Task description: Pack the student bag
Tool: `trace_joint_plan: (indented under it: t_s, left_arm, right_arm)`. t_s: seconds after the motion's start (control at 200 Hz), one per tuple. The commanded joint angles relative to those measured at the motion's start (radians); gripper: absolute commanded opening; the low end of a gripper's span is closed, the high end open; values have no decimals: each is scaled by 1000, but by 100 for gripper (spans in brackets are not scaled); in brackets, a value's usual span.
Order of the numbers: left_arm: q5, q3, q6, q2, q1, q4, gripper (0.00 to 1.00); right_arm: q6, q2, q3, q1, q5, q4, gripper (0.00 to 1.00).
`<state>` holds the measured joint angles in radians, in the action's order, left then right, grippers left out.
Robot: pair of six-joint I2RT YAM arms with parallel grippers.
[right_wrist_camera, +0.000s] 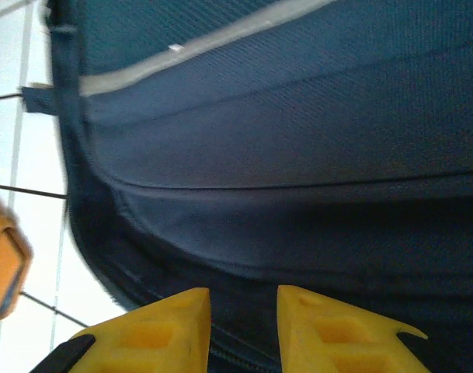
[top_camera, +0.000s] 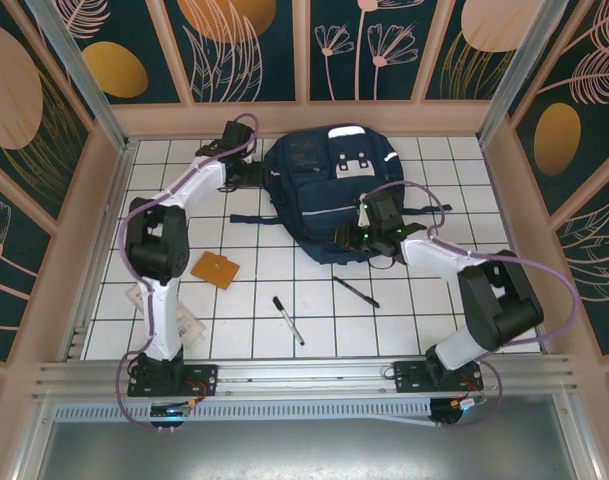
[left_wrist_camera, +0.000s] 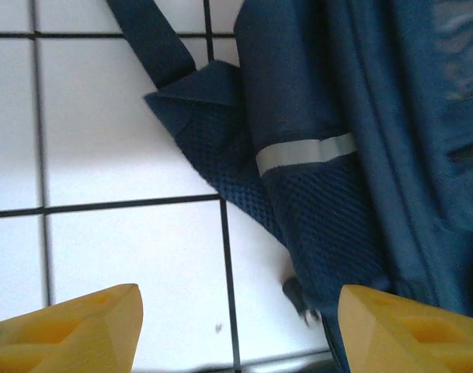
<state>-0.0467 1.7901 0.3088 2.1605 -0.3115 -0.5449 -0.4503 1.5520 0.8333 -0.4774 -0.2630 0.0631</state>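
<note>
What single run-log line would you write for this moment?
left gripper: open beside student bag | right gripper: nearly closed at bag edge, grip unclear | marker, pen on table

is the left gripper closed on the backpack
No, the left gripper is open, its yellow fingertips far apart over the white tiles and the backpack edge, clamping nothing.

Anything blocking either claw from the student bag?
Nothing visible. The left claw hangs open right at the student bag's side edge; the right claw is up against its lower fabric.
</note>
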Motion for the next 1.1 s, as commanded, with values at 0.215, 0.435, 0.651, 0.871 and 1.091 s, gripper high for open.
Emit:
trace_joint_plan:
  t_s: [0.215,0.435,0.651,0.871,1.091]
  left_arm:
    - [-109,82,-4,187,-33,151,62]
    - [-148,-132,1,70,-34,240,14]
    - [-205,-400,50,-151,-37,341,0]
    - [-252,-496,118,-259,-116,326,0]
    - [-268,-572,385,-341,-199,419,0]
  right_arm:
    - [27,152,52,30,3,-47,28]
    - [69,201,88,136,-12,-24,24]
    - [138,298,164,256,-53,-50,21]
    - [138,292,264,318,-7,-18,27]
    - [80,80,190,281,-9,86,34]
